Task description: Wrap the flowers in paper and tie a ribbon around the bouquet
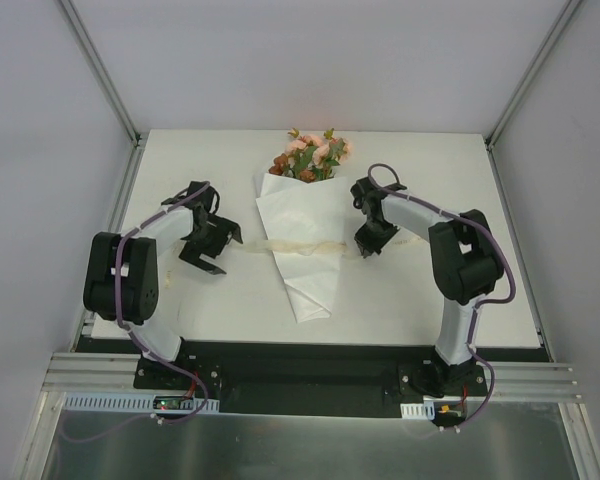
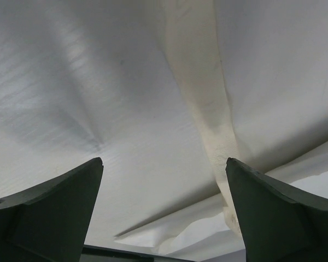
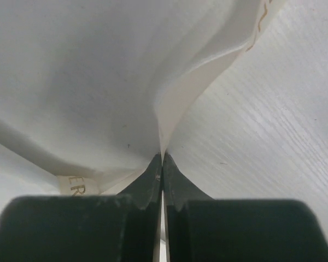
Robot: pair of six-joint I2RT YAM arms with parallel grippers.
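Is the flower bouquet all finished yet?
Not yet. The flowers are already wrapped in the paper. The right gripper pinches one end of the ribbon; the left gripper is open over the other end. Tying it round is left.

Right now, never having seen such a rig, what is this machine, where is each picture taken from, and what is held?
The machine is a left arm and a right arm, bolted at the near edge of a white table. The wide picture looks down from above and behind them; the other two come from a camera on each wrist. On the table lies a white paper cone with flowers at its far end and a cream ribbon across its waist. The left claw is open, holding nothing, above the ribbon's left end. The right claw is pinched shut on the ribbon's other end.
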